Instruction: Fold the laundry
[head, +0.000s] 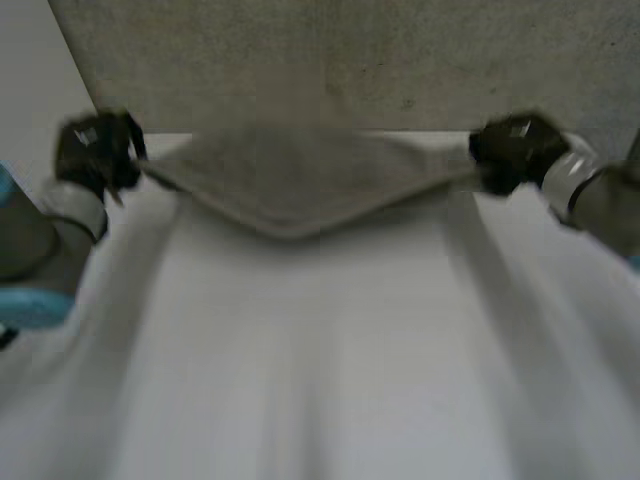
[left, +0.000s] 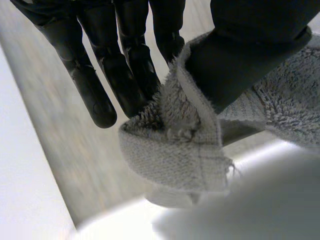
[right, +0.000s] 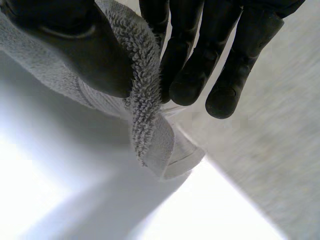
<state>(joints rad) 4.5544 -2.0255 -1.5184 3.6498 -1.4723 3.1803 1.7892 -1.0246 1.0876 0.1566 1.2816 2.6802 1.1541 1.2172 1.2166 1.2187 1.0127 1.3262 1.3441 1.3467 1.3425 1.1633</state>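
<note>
A grey terry towel (head: 290, 175) hangs stretched between my two hands above the far part of the white table (head: 320, 380), sagging to a point in the middle. My left hand (head: 95, 150) holds its left corner; in the left wrist view the thumb presses the towel corner (left: 175, 150) against the fingers (left: 130, 75). My right hand (head: 515, 150) holds the right corner; in the right wrist view the towel corner (right: 150, 130) is pinched between thumb and fingers (right: 190, 75).
A grey board or wall (head: 350, 60) stands behind the table's far edge. The white tabletop stretches toward me under the towel. Both arms flank the table at the sides.
</note>
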